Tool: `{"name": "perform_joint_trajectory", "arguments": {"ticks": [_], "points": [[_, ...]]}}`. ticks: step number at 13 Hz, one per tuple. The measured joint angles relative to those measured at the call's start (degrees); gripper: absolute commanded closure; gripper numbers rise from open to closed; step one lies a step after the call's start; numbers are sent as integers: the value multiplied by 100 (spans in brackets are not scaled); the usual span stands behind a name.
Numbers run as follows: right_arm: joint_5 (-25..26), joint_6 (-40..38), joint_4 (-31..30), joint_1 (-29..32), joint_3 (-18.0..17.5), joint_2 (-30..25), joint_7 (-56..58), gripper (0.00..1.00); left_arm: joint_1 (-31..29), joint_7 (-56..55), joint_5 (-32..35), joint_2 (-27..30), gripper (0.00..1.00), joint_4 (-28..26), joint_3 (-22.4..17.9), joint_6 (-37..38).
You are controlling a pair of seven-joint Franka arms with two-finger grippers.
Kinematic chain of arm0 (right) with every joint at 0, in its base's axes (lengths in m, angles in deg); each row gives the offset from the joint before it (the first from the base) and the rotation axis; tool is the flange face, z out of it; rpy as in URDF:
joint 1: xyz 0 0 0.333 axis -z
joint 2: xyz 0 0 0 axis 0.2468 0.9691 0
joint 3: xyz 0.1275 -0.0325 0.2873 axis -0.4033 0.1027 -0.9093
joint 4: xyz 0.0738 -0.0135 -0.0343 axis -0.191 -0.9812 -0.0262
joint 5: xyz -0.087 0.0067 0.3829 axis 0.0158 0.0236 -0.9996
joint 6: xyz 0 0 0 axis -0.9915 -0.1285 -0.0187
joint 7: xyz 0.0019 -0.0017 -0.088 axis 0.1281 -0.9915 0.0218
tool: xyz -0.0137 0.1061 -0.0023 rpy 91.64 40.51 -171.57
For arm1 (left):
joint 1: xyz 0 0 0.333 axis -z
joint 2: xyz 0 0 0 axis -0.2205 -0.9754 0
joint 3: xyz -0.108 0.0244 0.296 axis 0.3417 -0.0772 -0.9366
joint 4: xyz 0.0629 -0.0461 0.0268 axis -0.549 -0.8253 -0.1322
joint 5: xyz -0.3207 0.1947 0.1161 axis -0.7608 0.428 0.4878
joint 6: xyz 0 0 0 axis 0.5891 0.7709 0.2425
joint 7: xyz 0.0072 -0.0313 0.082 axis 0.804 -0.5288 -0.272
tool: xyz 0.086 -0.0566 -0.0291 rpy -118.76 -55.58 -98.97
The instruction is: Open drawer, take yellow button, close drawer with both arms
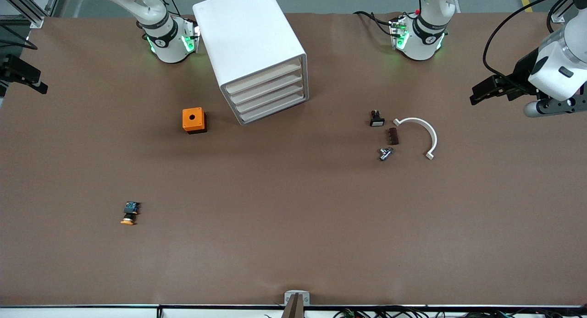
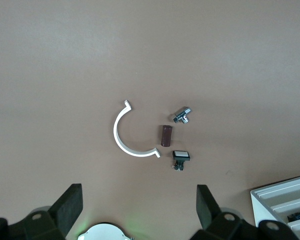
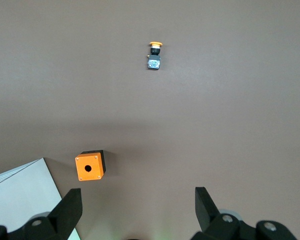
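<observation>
The white cabinet (image 1: 250,38) stands between the two arm bases. Its highest drawer (image 1: 263,79) is pushed in, like the three under it. The button (image 1: 130,213) (image 3: 155,54), orange cap, black body, blue end, lies on its side on the bare table, nearer to the front camera than the cabinet and toward the right arm's end. My left gripper (image 1: 479,93) (image 2: 139,210) hangs open and empty over the left arm's end of the table. My right gripper (image 1: 36,79) (image 3: 137,210) hangs open and empty over the right arm's end.
An orange cube with a round hole (image 1: 194,120) (image 3: 90,166) sits beside the cabinet. Toward the left arm's end lie a small black part with a white face (image 1: 377,119), a brown block (image 1: 393,136), a metal fitting (image 1: 385,153) and a white half-ring (image 1: 419,132).
</observation>
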Motion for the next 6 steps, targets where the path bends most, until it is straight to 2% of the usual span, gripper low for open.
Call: {"name": "perform_joint_trajectory", "arguments": {"ticks": [6], "points": [[-2,0,0,-109,1,-8,-240,0,3,4,122,0,0,-21,9,-178]]}}
